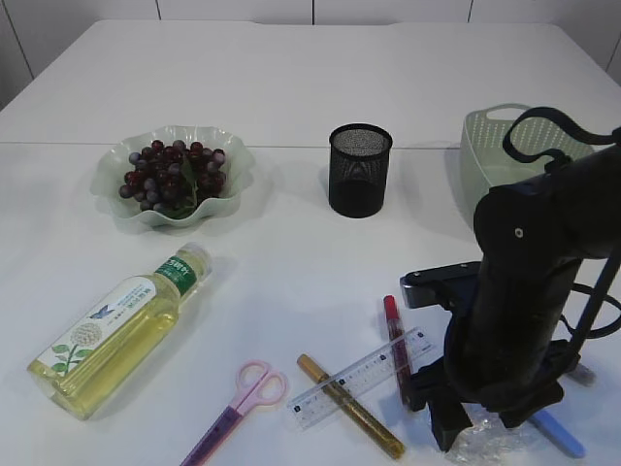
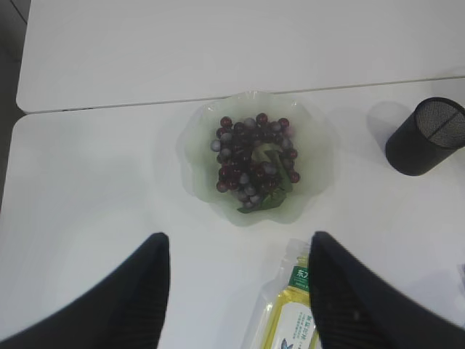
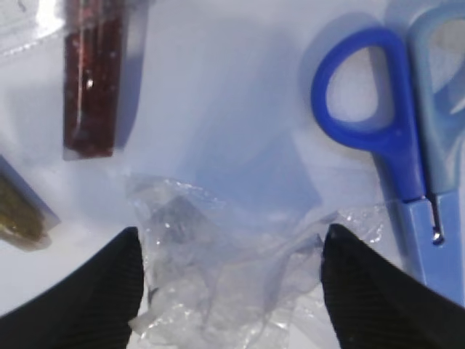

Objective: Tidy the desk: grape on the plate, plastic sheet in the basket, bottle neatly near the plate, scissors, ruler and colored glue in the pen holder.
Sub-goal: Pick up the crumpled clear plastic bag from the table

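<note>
Exterior view: white table (image 1: pixel 291 87); both end effectors released, right (image 3: pixel 229 287) straddling plastic sheet (image 3: pixel 218 276).

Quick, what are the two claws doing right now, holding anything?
Left gripper: open, holding nothing, hanging above the plate.
Right gripper: open, straddling the crumpled plastic sheet, not yet closed on it.

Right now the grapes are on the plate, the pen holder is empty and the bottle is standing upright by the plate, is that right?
Not quite. The bottle is lying on its side, cap toward the plate, as the exterior view shows. The grapes are on the plate, and the pen holder looks empty.
</note>
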